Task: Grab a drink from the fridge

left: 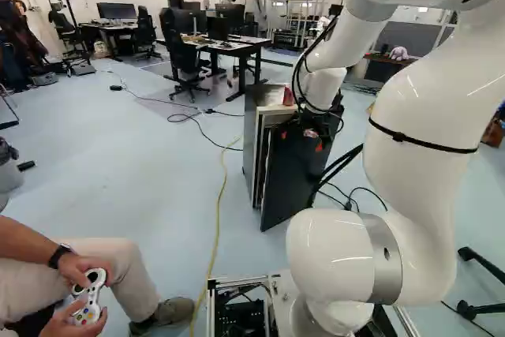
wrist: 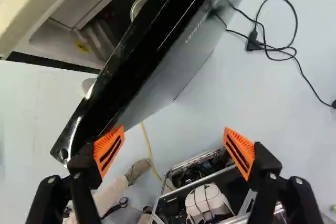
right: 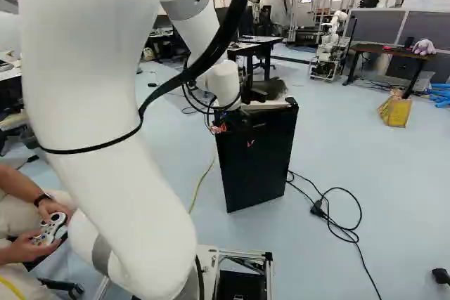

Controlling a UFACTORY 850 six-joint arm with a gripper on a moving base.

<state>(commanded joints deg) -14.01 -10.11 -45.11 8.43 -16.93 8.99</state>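
The gripper [left: 302, 140] is at the top of the fridge's black door [left: 296, 179] in the left base view. That door stands ajar from the small fridge [left: 251, 128]. In the wrist view the gripper [wrist: 174, 150] is open with nothing between its fingers. One finger's orange pad [wrist: 108, 150] overlaps the edge of the door [wrist: 131, 72]; whether they touch I cannot tell. Through the gap between door and fridge body [wrist: 63, 38] a round pale top [wrist: 139, 7] shows, perhaps a can. The rest of the inside is mostly hidden.
A yellow cable [left: 218, 211] runs along the floor left of the fridge. Black cables [right: 341, 226] lie to its right. Desks [left: 241, 49] and chairs stand behind. Another robot [right: 329, 47] and a yellow box [right: 395, 110] are farther off.
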